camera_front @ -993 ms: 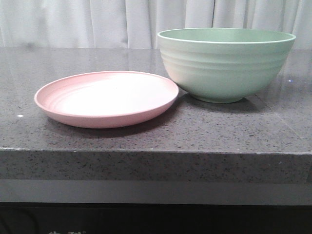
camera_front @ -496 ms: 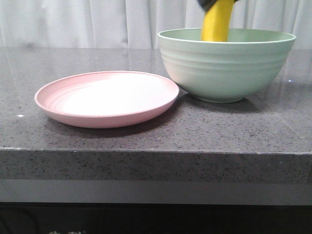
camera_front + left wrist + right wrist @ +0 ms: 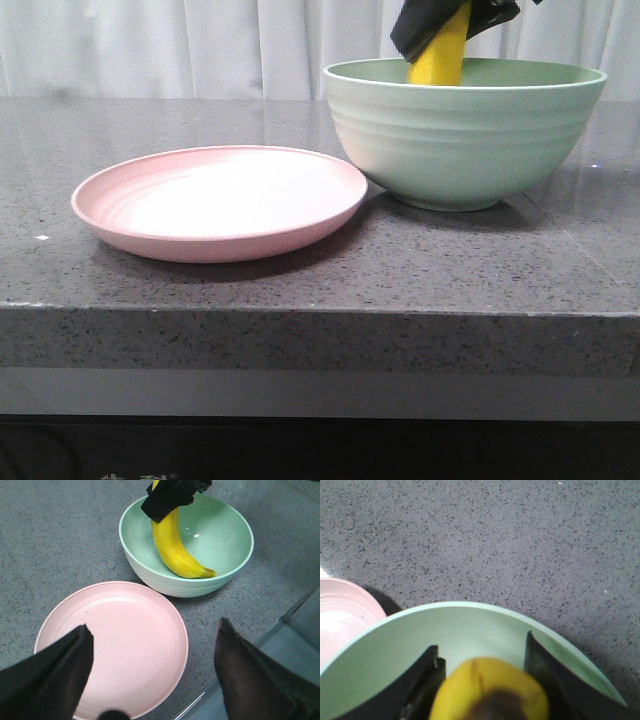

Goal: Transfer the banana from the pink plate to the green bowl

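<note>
Banana (image 3: 175, 542) is clamped at its upper end between the black fingers of my right gripper (image 3: 170, 495), which is closed on the fruit. From the front camera the yellow body (image 3: 440, 55) drops steeply past the rim of the green bowl (image 3: 465, 140), and the gripper (image 3: 450, 20) sits directly above the bowl's opening. The left wrist camera shows the banana hanging down into the bowl (image 3: 140, 555), its dark tip low against the inner wall near the bottom; I cannot tell whether the tip touches. In the right wrist camera the fruit (image 3: 490, 690) fills the gap between both fingers, with the bowl's rim (image 3: 470, 605) curving around it.

Pink plate (image 3: 215, 200) lies flat on the grey speckled counter (image 3: 300, 275), its edge just beside the bowl's base. My left gripper (image 3: 152, 675) hangs over the plate (image 3: 125, 630) with its jaws spread wide, holding nothing.
</note>
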Available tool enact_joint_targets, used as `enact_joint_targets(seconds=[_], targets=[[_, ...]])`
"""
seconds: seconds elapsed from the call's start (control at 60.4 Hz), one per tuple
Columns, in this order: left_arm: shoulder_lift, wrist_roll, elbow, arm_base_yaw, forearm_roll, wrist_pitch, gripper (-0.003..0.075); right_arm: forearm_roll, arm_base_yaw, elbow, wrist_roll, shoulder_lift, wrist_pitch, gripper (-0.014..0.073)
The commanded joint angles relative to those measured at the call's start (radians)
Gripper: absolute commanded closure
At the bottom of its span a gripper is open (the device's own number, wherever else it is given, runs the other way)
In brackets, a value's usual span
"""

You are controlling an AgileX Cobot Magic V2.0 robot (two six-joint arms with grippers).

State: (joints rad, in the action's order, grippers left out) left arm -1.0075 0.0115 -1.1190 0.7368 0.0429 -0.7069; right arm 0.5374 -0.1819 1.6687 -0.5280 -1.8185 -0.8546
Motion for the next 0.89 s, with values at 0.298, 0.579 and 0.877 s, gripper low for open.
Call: enact_joint_targets(seconds=[0.298,0.579,0.877], targets=[[0.01,0.012,-0.031,0.01,0.004,0.049,0.0216,0.02,0.0,0.036,-0.004,0.049,0.05,0.0027],[0.007,0.105,-0.031,-0.007,-0.074,0.049,0.0217,-0.181,0.036,0.076,0.316,0.146,-0.093,0.0035],[-0.066,0.135,-0.031,-0.235,-0.134,0.058,0.0267,-0.418,0.044,0.129,0.548,0.218,-0.289,0.0317]])
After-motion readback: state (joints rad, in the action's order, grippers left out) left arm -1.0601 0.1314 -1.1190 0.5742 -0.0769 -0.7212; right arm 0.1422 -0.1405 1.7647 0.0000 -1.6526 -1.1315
